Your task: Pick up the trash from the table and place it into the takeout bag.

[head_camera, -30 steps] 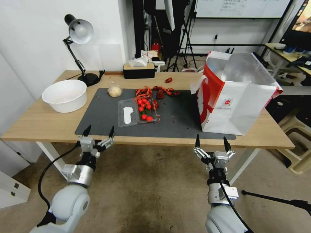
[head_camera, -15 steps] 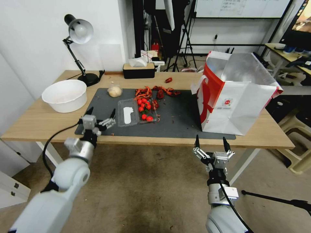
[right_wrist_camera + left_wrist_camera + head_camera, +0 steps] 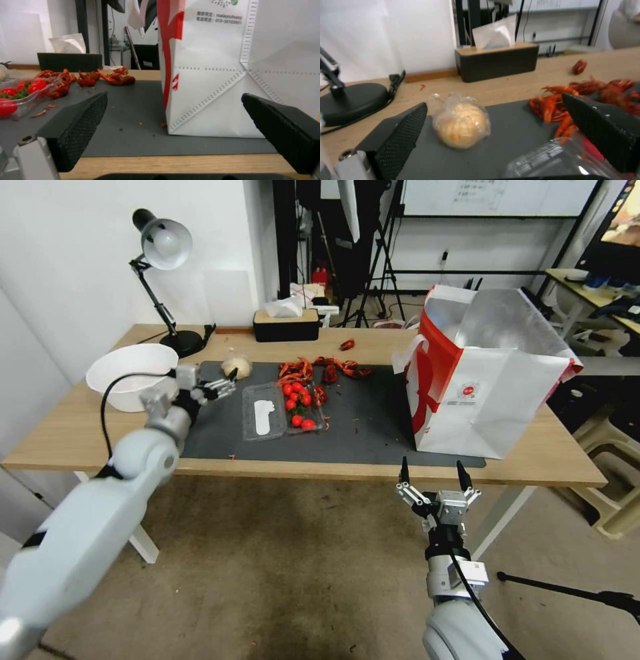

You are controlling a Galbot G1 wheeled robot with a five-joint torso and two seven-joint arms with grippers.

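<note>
The table runs wide across the head view, its near edge bare wood, floor open before it. A grey mat covers the middle and stops short of the front edge. At the right end the bag stands upright on the mat's right edge, mouth open, foil lining showing, near the table's right end; the mat between it and the tray is open save for crumbs. A white bowl sits on bare wood at the left, just off the mat. A lamp stands in the back left corner, a tissue box at the back edge.

The trash left on the table: a wrapped beige lump on the mat's back left corner, beside red shell scraps strewn along the mat's back edge, one scrap lying apart on the wood behind. A clear tray of tomatoes lies mid-mat, just in front of the scraps.

The left gripper reaches over the mat's left part, between bowl and tray, jaws wide and holding nothing; in its wrist view the lump lies ahead, nearer one finger, not touched, the tray's rim close beneath.

The right gripper hangs below the front edge, off the table, before the bag's near left corner, jaws wide and holding nothing.
</note>
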